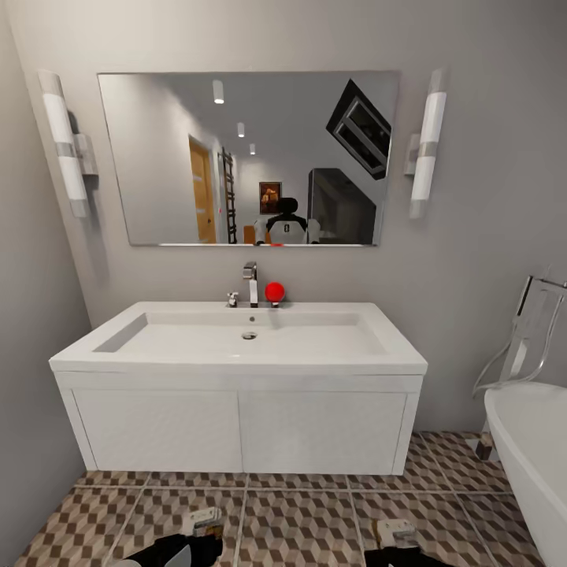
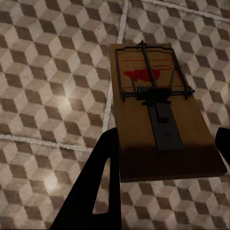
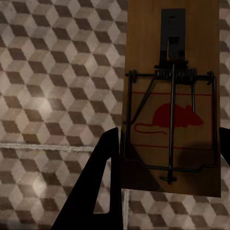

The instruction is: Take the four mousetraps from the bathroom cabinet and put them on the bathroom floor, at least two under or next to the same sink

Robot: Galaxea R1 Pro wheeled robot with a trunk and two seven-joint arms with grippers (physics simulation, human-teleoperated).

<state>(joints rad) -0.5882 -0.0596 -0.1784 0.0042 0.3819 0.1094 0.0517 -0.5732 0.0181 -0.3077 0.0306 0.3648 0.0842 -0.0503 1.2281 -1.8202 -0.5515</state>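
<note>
Robot faced bathroom sink point(image 1: 236, 417). Left gripper point(image 2: 165, 158) jaws pinched one mousetrap point(image 2: 158, 115); right gripper point(image 3: 167, 163) jaws pinched a second mousetrap point(image 3: 170, 96); both held above bathroom floor point(image 1: 299, 520).

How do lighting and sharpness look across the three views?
Head view: evenly lit, sharp; the mirror reflects ceiling spots without glare. Left wrist view: soft bright patch on the floor tiles, with shadow darkening the near end of the mousetrap. Right wrist view: dimmer overall, the mousetrap darkest at one end.
</note>
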